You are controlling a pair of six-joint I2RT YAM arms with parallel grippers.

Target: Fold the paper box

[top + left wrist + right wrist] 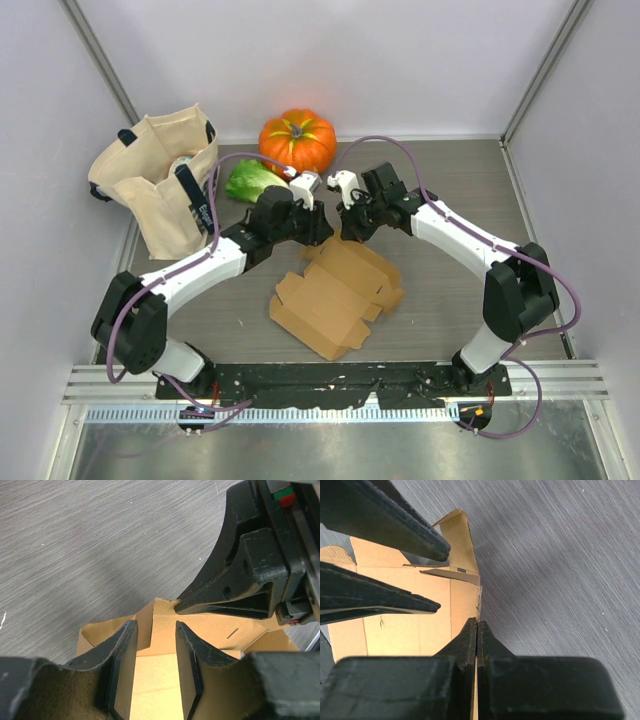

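Mounting rail [330, 378] with both arm bases sits nearest us, on the near side of the paper box [335, 295]. We have the box on the table [470, 190], between the two arms and partly folded: the near half lies flat with flaps splayed, the far end has walls standing.

Both arms reach in over the box's far end. Left tool [156, 630]: fingers apart around an upright flap's corner at the box's far end, and we see no contact with the card. Right tool [477, 626]: fingers [465, 645] pressed together, pinched on the edge of an upright flap at the box's far end, with a thin sliver of card showing between them. The tools are just beside each other, the left one at the box's far-left edge.

Beyond the box we see an orange pumpkin [297, 140] at the table's far edge, roughly straight behind it. Green lettuce [250, 180] lies nearer the box than the pumpkin, off to the left. Tote bag [160, 185] stands upright and open-topped, far left of the box and well apart from it.
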